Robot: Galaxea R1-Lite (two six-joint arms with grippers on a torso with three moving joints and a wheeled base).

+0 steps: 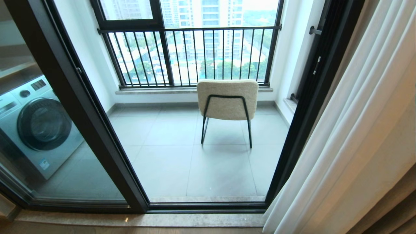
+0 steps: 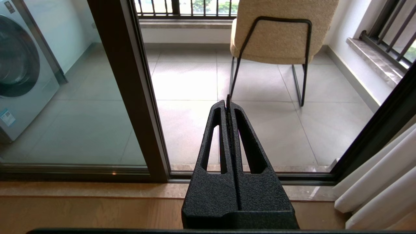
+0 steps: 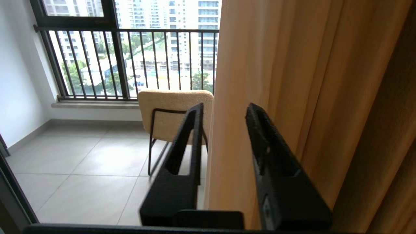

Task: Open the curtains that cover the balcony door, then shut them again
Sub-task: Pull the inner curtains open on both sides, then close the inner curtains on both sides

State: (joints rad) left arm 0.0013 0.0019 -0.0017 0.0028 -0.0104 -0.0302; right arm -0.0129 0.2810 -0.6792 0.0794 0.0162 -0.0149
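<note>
The left gripper (image 2: 228,102) is black, rough plastic with a grainy, bumpy skin. It has two long fingers (image 2: 213,130) shaped like thin triangles, each with a long hole cut through it, and a wide, blocky base. The right gripper (image 3: 224,112) looks the same: two black, grainy, wedge-shaped fingers (image 3: 191,130) with holes cut in them.

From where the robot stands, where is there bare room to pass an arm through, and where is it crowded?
Bare floor tiles lie between the dark door frame and the chair. The right side is crowded: the gathered curtains hang there, and the open right gripper straddles their edge.
</note>
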